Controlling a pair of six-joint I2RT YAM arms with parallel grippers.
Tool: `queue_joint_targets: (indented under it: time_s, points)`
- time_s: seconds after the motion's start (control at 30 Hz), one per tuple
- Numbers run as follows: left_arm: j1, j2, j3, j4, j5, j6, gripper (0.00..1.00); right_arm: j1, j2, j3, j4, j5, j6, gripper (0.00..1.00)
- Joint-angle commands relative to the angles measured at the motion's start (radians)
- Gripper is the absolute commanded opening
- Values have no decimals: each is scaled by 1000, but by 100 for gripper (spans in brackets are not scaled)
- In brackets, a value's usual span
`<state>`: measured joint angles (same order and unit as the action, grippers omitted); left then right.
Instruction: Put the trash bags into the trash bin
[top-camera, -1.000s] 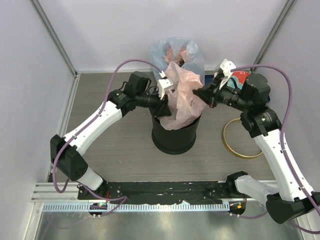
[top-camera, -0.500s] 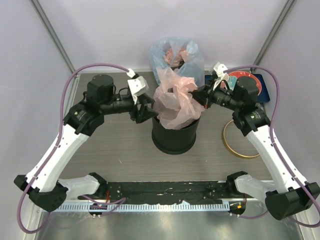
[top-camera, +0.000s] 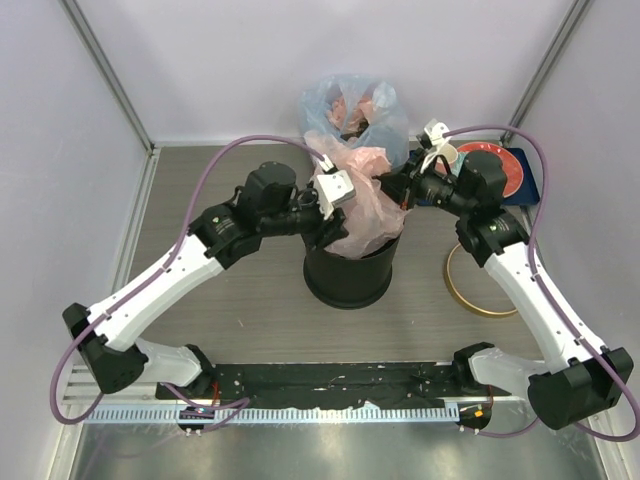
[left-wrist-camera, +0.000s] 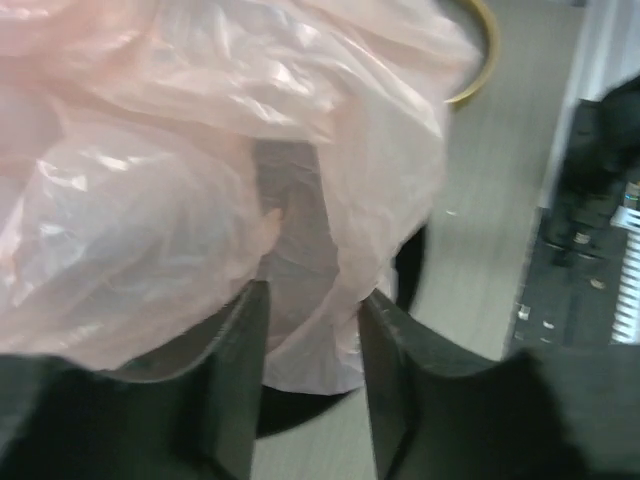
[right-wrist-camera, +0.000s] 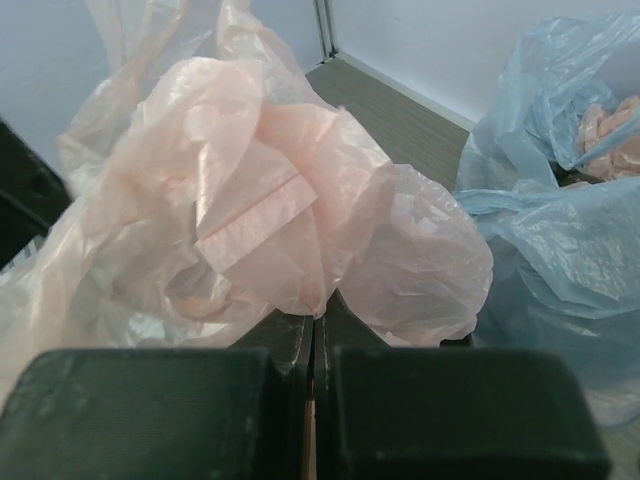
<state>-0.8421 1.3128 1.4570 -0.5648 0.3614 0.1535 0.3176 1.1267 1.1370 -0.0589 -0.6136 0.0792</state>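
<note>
The pale-pink trash bag (top-camera: 365, 205) is mostly bunched above the mouth of the black trash bin (top-camera: 350, 275), which stands mid-desk (top-camera: 250, 320) toward the far edge. Released now, it would likely spring up or spill over the rim. The right gripper (right-wrist-camera: 315, 325) is pinched tight on 1 fold, and a hard pull could tear the film or tip the bin. The left gripper (left-wrist-camera: 313, 295) has its jaws narrowly apart with film between them. The bag looks thin, crinkly, translucent and puffed with air.
</note>
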Motion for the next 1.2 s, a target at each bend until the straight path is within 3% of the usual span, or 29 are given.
queue_joint_targets:
  time_s: [0.0, 0.03, 0.1, 0.13, 0.17, 0.37, 0.47, 0.53, 0.63, 0.87, 1.0, 1.07, 1.1, 1.17]
  points:
    - [6, 42, -9, 115, -226, -5, 38, 9, -8, -13, 65, 14, 11, 1]
    - [9, 55, -15, 117, -237, -6, 29, 8, -10, -17, 65, 9, 10, 1]
    - [24, 66, -40, 114, -216, -11, 23, 11, -15, -32, 38, 2, 4, 1]
    - [29, 77, -46, 100, -194, -12, 12, 15, -16, -39, 33, -3, 2, 1]
    - [31, 78, -52, 94, -164, -9, 7, 18, -18, -45, 28, -5, 1, 1]
    - [31, 60, -37, -12, -33, 1, 4, 55, -33, -103, -16, -12, 1, 1]
    - [40, 19, -14, -40, 0, 6, 14, 77, -53, -114, -42, -23, -9, 1]
    - [72, -42, -12, -27, 60, -11, 29, 89, -61, -112, -73, -38, -12, 1]
    - [133, -96, 12, -32, 105, -63, 41, 115, -79, -111, -114, -32, -25, 1]
    - [328, -142, -10, -15, 67, -149, 59, 120, -42, -102, -150, 29, -29, 1]
    - [426, -149, -52, 16, 151, -229, 65, 121, 8, -69, -154, -6, -18, 1]
    - [440, -155, -58, 16, 203, -227, 68, 121, 5, -43, -163, -34, -15, 7]
    - [445, -159, -64, 22, 229, -226, 68, 120, -1, -33, -170, -40, -13, 21]
    - [448, -175, -72, 32, 299, -230, 68, 120, -28, 4, -179, -40, -12, 31]
